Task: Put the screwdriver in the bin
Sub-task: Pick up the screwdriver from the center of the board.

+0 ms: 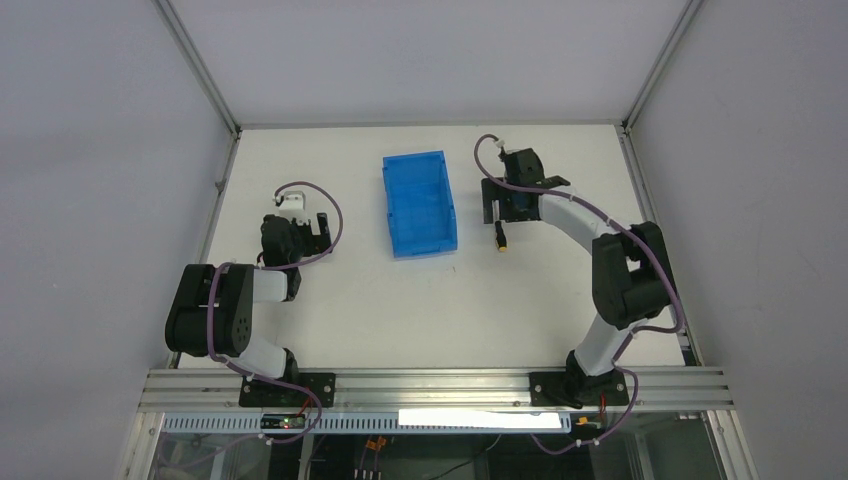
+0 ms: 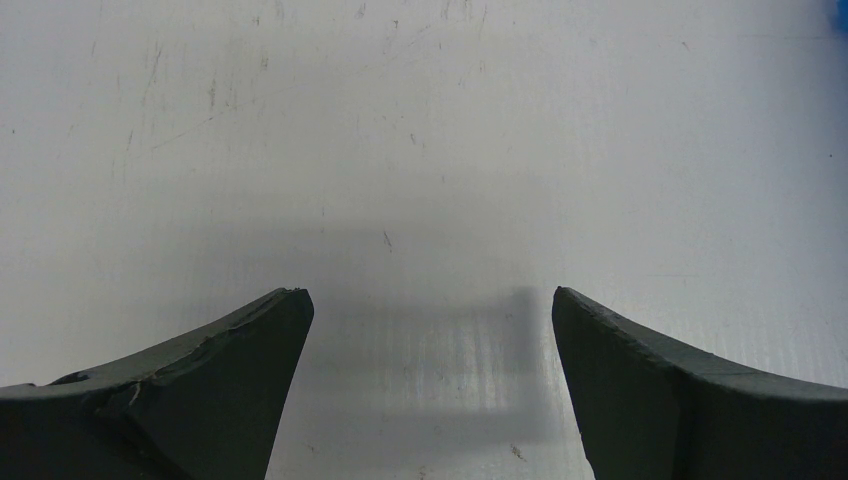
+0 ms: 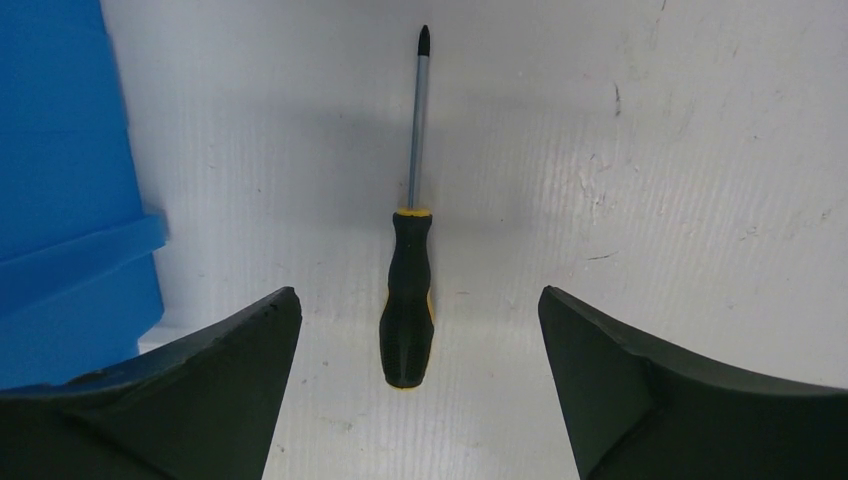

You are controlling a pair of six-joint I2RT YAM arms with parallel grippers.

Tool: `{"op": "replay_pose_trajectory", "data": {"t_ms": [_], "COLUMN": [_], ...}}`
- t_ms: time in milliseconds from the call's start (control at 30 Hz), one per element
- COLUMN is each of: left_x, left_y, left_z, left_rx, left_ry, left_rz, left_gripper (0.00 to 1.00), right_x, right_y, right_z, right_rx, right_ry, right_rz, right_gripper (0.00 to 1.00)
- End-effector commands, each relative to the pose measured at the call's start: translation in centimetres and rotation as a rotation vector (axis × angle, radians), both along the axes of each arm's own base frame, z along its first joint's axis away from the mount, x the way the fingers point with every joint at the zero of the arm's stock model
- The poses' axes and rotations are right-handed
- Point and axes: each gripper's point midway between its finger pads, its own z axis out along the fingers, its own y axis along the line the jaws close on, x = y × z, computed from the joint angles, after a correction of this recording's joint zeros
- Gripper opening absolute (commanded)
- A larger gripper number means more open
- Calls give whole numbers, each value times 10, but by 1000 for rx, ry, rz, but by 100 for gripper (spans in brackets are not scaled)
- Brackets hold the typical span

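1. The screwdriver [image 3: 411, 230] lies flat on the bench [image 1: 350, 310]; in the top view it is just to the right of the blue bin [image 1: 420, 205], near it but not touching.
2. The right pincer [image 3: 417, 300] hangs right over it; its two fingers are wide apart and hold nothing; in the right wrist view the black handle sits in the middle of the gap.
3. In that view the screwdriver points straight up the frame, with the tip at the top and the yellow end at the bottom; so it lies across the way the fingers close, which looks good for a squeeze on the handle.
4. The left pincer [image 2: 430, 295] is apart too and holds nothing; it sees only bare bench; it is far over on the left of the top view, with the bin between it and the screwdriver; so the right arm is much nearer.
5. The next job is likely to go down and pinch the handle; the bin looks empty and is at the left of the right wrist view, so the carry should be short.
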Motion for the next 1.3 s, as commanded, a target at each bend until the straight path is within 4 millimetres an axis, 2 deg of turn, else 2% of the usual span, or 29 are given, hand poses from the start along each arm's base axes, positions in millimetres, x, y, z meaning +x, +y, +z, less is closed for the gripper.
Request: {"op": "replay_pose_trajectory", "data": {"t_ms": [0, 300, 500, 667, 733, 867, 1033, 1267], "left_x": [4, 4, 4, 4, 4, 4, 4, 4], "left_y": [0, 0, 0, 0, 0, 0, 0, 0], "left_z": [14, 14, 14, 14, 14, 14, 14, 14], "left_rx": [0, 0, 1, 0, 0, 0, 1, 0], "left_ry": [-48, -47, -47, -48, -48, -48, -47, -48], "left_rz": [12, 12, 13, 11, 11, 12, 13, 11], "left_gripper": [99, 99, 99, 99, 99, 99, 99, 99], "right_x": [10, 1, 0, -1, -1, 0, 4, 6], "right_y": [6, 11, 8, 8, 7, 6, 7, 4], "right_z": [-12, -48, -52, -54, -52, -37, 3, 49], "right_rx": [-17, -2, -29, -44, -50, -48, -34, -37], "right_ry": [-37, 41, 62, 74, 72, 43, -10, -59], "right_rz": [-23, -23, -35, -37, -39, -42, -33, -30], "right_gripper": [89, 63, 31, 25, 18, 8, 0, 0]}}
